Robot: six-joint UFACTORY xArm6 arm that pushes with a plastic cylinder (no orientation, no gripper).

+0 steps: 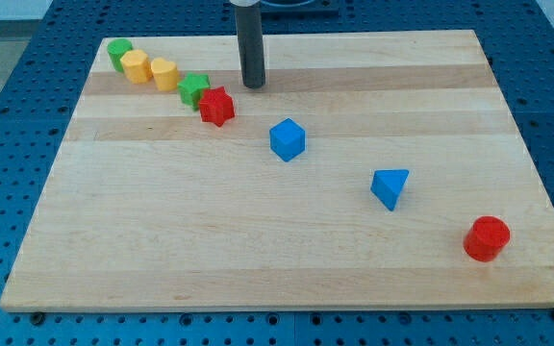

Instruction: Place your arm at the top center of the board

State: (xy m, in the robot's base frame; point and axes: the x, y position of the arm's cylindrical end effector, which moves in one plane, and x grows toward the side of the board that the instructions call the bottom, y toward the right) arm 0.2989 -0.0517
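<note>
My tip (252, 86) is the flat end of a smooth dark round rod. It sits on the wooden board (258, 240) near the view's top, a bit left of the middle. It has nothing to open or shut.

The board is pale wood with long stripes of grain.

The red star block (216, 106) is just down and left of my tip, not touching it. It touches the green star block (194, 88). Up the row to the left come a yellow block (164, 73), another yellow block (137, 66) and a green block (118, 52).

The shiny blue cube (287, 139), blue triangle block (390, 187) and red cylinder (487, 238) sit well apart.
</note>
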